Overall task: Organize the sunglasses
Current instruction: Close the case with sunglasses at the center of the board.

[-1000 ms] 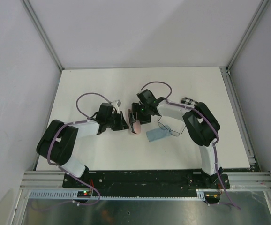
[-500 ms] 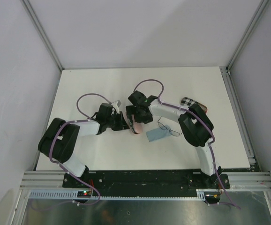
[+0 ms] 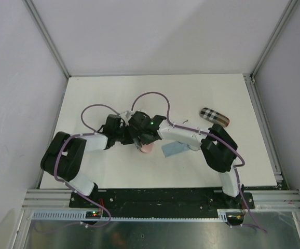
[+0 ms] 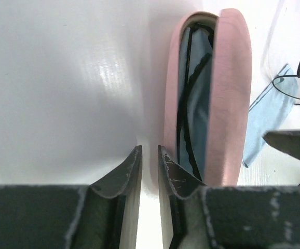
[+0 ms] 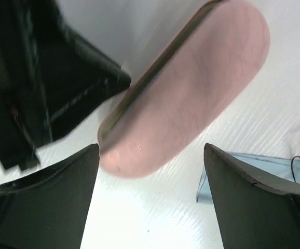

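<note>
Hovering over pink case (image 5: 191, 83): right gripper (image 5: 151, 150).

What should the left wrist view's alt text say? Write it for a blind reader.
A pink glasses case lies slightly open on a white table, black-framed sunglasses inside. The left gripper, its jaws nearly together, sits at the case's near end; a light blue cloth and wire-framed glasses lie to the right.

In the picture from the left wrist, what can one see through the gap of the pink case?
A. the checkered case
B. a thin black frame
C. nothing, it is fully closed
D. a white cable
B: a thin black frame shows against the pale blue inside of the pink case, whose lid stands slightly open.
</note>
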Controlling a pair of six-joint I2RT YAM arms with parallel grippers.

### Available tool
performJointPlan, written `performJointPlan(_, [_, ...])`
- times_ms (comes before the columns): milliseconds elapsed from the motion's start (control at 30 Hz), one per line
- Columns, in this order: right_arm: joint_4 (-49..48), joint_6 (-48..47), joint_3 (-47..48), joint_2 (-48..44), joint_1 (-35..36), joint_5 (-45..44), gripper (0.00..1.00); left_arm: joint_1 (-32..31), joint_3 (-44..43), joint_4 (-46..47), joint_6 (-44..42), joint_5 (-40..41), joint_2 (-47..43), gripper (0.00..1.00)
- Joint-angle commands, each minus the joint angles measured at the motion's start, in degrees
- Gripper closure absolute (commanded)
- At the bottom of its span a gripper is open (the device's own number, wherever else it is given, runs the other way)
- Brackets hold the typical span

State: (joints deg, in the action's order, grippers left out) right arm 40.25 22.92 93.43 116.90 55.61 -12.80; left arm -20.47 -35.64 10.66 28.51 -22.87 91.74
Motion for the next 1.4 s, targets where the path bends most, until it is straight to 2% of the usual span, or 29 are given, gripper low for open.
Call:
performJointPlan(0, [-4.76, -1.69, -4.23, -7.16, 1.35, -4.0, 0.15, 1.95, 1.61, 1.3, -0.34, -0.94, -3.5, 0.77])
performJointPlan(167, [-6.19, -1.07, -4.92, -9.81, 1.06, -0.89, 0.17, 2.1, 2.3, 1.38, 0.03, -1.35, -4.06, 0.77])
performJointPlan(233, [-7.34, -0.47, -5.76, -10.98, 0.08, 1.38, 0.25, 2.1, 2.56, 1.38, 0.05, -1.07, -4.37, 0.77])
performJointPlan(433, [-11.51, 0.19, -7.5, -12.54, -4.19, 8.44, 0.83, 2.05, 3.13, 1.51, 0.26, -0.23, -5.51, 0.77])
performJointPlan(500, [-11.91, -0.07, -6.88, -12.3, -4.77, 9.22, 0.95, 2.02, 3.3, 1.53, 0.3, -0.06, -5.96, 0.78])
performJointPlan(533, [-11.97, -0.24, -6.43, -11.91, -4.97, 9.74, 0.97, 2.06, 3.38, 1.54, 0.35, 0.02, -6.14, 0.78])
performJointPlan(1000, [-13.93, 0.76, -8.39, -0.65, -4.28, 11.22, 1.0, 2.1, 4.23, 1.82, 0.52, 0.09, -6.5, 0.79])
performJointPlan(1367, [-15.35, 0.71, -10.33, -4.59, -5.37, 11.89, 1.0, 2.08, 4.6, 1.55, 1.61, 0.28, -10.3, 0.79])
